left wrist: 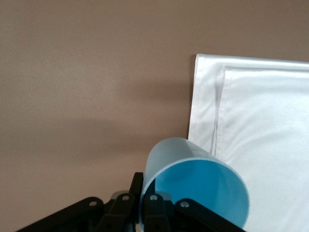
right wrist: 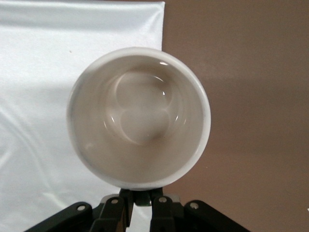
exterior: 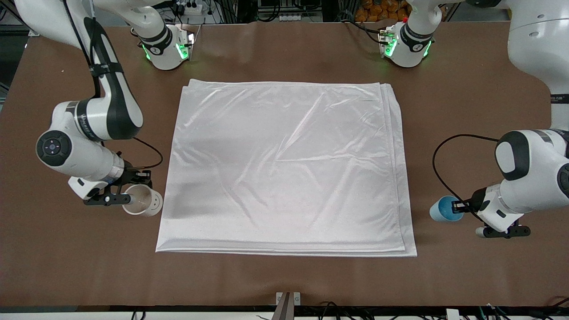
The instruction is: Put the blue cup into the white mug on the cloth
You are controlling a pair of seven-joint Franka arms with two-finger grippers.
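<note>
The cloth (exterior: 284, 164) lies flat in the middle of the brown table. My right gripper (exterior: 129, 198) is shut on the white mug (exterior: 143, 201), pinching its rim wall. The mug is held upright over the table beside the cloth's edge at the right arm's end. The right wrist view looks into the empty mug (right wrist: 139, 118), with the cloth (right wrist: 43, 72) under it. My left gripper (exterior: 458, 207) is shut on the blue cup (exterior: 443, 209), pinching its rim wall. The cup (left wrist: 203, 188) is held upright over bare table beside the cloth (left wrist: 260, 121).
The brown table (exterior: 284, 275) has bare room around the cloth on every side. The two arm bases (exterior: 166, 49) (exterior: 406, 44) with green lights stand along the table's edge farthest from the front camera. A small metal bracket (exterior: 288, 304) sits at the nearest edge.
</note>
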